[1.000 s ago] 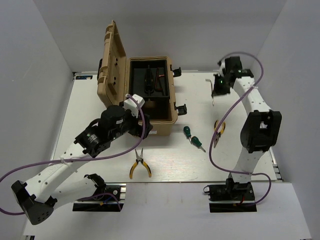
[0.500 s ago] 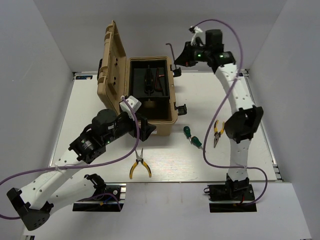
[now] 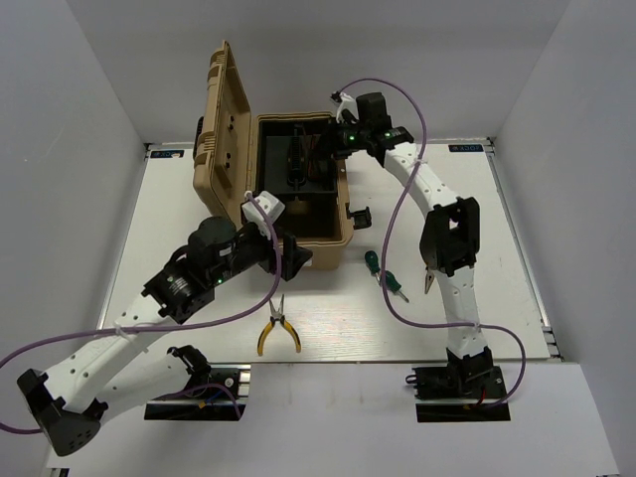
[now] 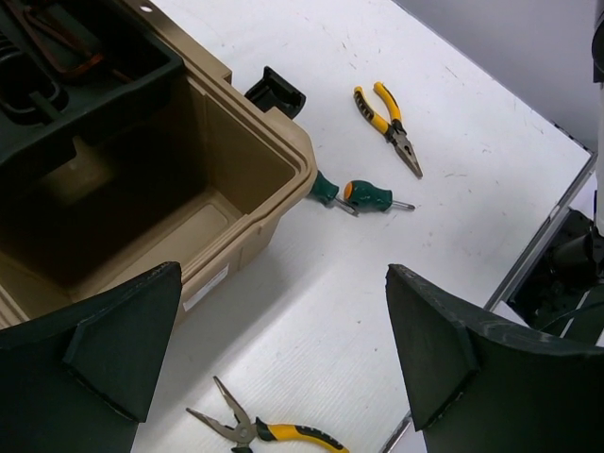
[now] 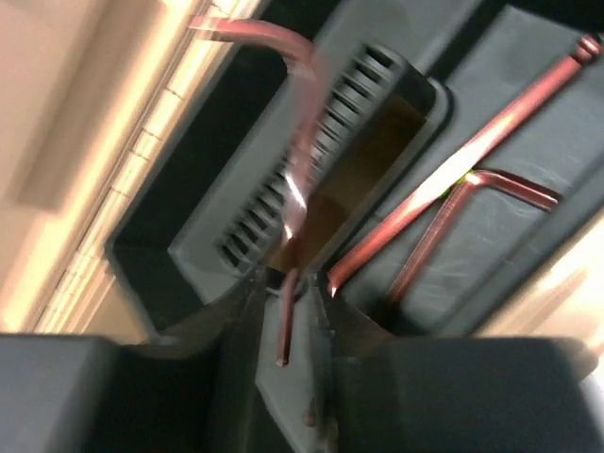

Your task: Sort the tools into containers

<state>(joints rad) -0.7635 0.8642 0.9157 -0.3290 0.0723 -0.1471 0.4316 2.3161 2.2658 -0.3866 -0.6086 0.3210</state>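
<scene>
R gripper (image 5: 293,283) over toolbox (image 3: 227,119), hex key (image 5: 300,179) blurred betw jaws, grip unclear; L gripper (image 4: 283,340) wide open, empty.

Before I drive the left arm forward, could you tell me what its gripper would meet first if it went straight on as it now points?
Probably nothing close by; it points nearly level, high above the bare white table, just beside the front corner of the tan ribbed plastic toolbox. The open left gripper holds nothing, though depth is unclear.

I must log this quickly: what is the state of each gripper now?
Left gripper: open wide, empty.
Right gripper: jaws opening around a hex key over the toolbox; whether it grips cannot be told.
</scene>
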